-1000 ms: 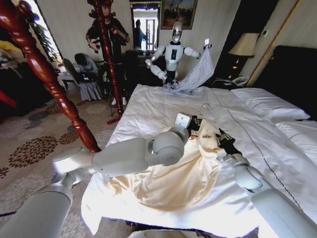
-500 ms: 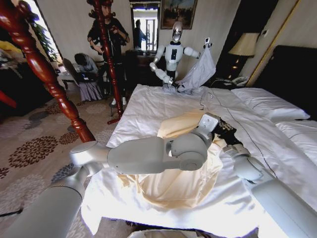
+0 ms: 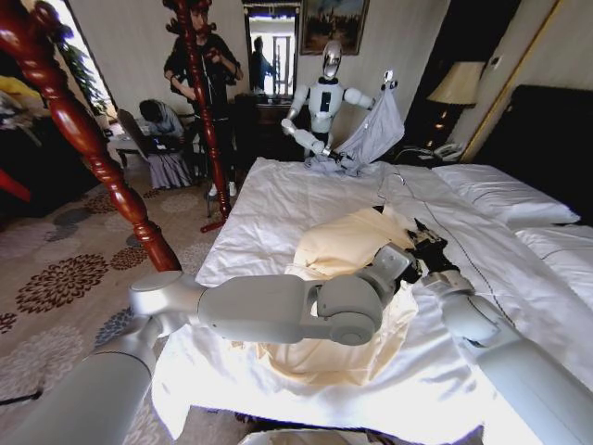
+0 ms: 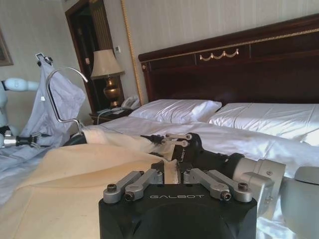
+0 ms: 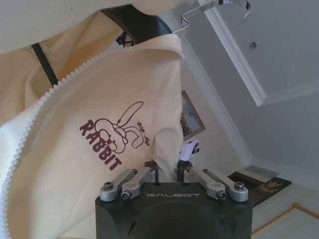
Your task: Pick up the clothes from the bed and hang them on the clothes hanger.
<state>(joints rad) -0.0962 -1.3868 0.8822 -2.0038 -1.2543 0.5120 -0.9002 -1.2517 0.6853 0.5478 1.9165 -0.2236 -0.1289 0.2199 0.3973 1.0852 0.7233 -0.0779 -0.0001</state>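
Note:
The cream-yellow clothes (image 3: 347, 246) lie humped in the middle of the white bed (image 3: 278, 204). Their front carries a "RABBIT" print (image 5: 102, 149) and a white zip. My left gripper (image 3: 400, 266) reaches across from the left and is opening at a pale fabric edge (image 4: 171, 172). Right beside it, my right gripper (image 3: 426, 247) is shut on a fold of the same garment (image 5: 168, 172). The black clothes hanger (image 5: 132, 22) sits inside the collar. Its silver hook (image 4: 55, 94) sticks up past the fabric.
Another robot (image 3: 324, 93) at the bed's far end holds a grey-lavender garment (image 3: 372, 134). A red wooden post (image 3: 93, 153) stands close on the left. Pillows (image 3: 505, 190), a dark headboard (image 3: 547, 139) and a lamp (image 3: 459, 83) are on the right.
My left arm has swung right and down to meet the right gripper. The garment's upper part has been pulled up into a hump over the hanger.

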